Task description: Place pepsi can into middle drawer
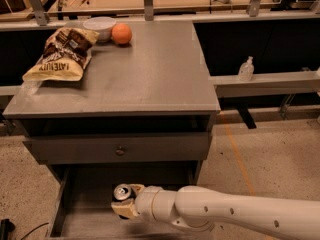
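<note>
Camera view, jaws opening around silver-topped pepsi can, above flat grey middle drawer

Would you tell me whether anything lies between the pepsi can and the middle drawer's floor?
Nothing visible does: the gripper is opening around the pepsi can over the open middle drawer, whose visible floor is bare.

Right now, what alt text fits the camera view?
The gripper is opening around the pepsi can, silver top up, over the open middle drawer. On the cabinet top sit a chip bag, a white bowl and an orange fruit.
</note>
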Motion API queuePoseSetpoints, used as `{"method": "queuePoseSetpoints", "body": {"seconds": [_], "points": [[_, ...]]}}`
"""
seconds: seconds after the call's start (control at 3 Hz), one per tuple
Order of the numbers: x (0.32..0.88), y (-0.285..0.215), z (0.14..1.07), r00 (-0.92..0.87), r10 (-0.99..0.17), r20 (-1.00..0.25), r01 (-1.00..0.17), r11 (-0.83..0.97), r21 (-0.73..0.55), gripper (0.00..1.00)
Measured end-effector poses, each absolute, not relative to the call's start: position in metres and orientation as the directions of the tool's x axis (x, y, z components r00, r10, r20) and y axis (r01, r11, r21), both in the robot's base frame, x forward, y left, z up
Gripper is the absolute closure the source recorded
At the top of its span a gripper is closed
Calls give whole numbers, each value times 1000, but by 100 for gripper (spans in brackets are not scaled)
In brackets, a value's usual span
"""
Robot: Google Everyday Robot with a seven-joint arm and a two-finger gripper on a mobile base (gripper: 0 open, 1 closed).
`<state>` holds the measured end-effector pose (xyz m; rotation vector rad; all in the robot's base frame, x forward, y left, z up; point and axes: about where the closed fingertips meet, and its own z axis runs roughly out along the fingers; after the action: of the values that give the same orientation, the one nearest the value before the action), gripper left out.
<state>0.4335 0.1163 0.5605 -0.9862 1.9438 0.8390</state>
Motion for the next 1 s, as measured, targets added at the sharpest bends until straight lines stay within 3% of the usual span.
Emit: {"method": "queuePoseSetpoints", "body": {"seconds": [1.0], "points": [[448,116,456,-457,-313,-832,-810,533,245,12]]}}
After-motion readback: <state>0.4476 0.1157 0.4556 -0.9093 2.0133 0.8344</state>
